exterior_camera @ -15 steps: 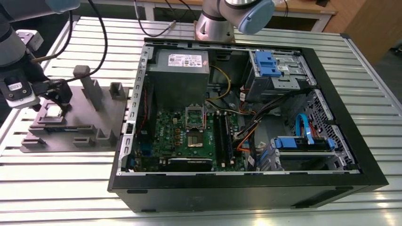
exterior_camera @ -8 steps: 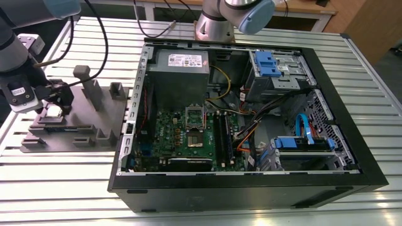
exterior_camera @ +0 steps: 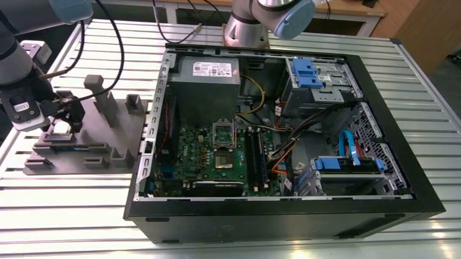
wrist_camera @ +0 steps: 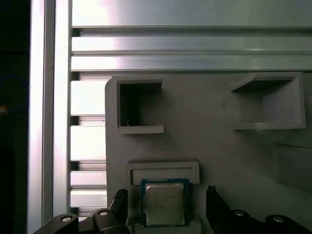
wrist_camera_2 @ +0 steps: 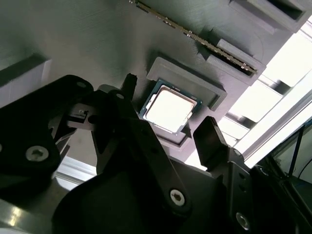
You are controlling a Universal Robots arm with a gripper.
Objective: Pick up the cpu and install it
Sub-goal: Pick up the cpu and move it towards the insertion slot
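Worktop (exterior_camera: 72,216) is bare aluminium slats. An open computer case (exterior_camera: 425,205) lies on its side on it. A grey fixture (exterior_camera: 108,145) sits just beside the case, on the exterior view's left. Behind the worktop there's a wood-coloured panel (exterior_camera: 414,27) at the exterior view's right.

Cpu (wrist_camera: 165,202) lies flat, silver top up, in a shallow recess of the fixture, well apart from the case. Claw (wrist_camera: 165,199) is released. In both wrist views its two black fingers (wrist_camera_2: 210,136) stand either side of the cpu with a gap on each side, gripping nothing. The motherboard (exterior_camera: 209,156) lies inside the case with its socket (exterior_camera: 224,135) near the middle.

Hard to make out:
- Arm (exterior_camera: 18,59) is cut off at the exterior view's left edge.
- The claw's black body covers much of the fixture in the second wrist view.
- Can't tell whether the socket frame is up or down, or what's in it.

Writing: a white label with print on the power supply (exterior_camera: 209,81), and faint lines of print on the cpu lid.
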